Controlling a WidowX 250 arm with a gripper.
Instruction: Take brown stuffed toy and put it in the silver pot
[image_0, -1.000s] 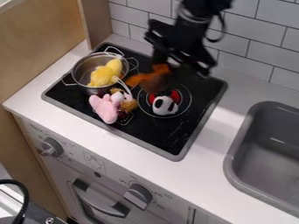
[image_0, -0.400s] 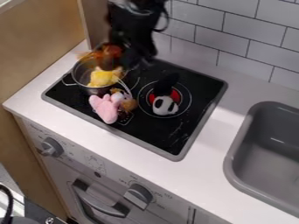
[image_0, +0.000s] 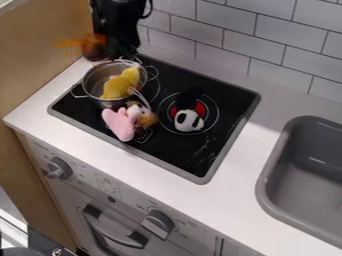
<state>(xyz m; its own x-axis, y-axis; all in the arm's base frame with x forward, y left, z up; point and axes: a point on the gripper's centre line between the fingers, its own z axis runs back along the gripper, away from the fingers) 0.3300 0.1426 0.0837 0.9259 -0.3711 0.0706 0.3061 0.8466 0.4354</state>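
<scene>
At the upper left, behind the pot, is my gripper (image_0: 110, 49), shut on the brown stuffed toy (image_0: 92, 46), which is orange-brown and blurred. The toy hangs above the pot's back left edge, in front of the wooden side panel. The silver pot (image_0: 93, 97) stands on the left rear of the black stove and holds a yellow stuffed toy (image_0: 121, 85) and the head of a ladle or similar utensil.
Against the pot's front lies a pink stuffed toy (image_0: 119, 123) with a small brown and white one (image_0: 142, 116). A black, white and red toy (image_0: 189, 120) sits on the right burner. The grey sink (image_0: 268, 181) is at the right, and a tiled wall (image_0: 220, 22) stands behind.
My gripper has moved left with the brown toy, from above the middle of the stove, past the pot, to the upper left. The other toys and the pot have stayed in place.
</scene>
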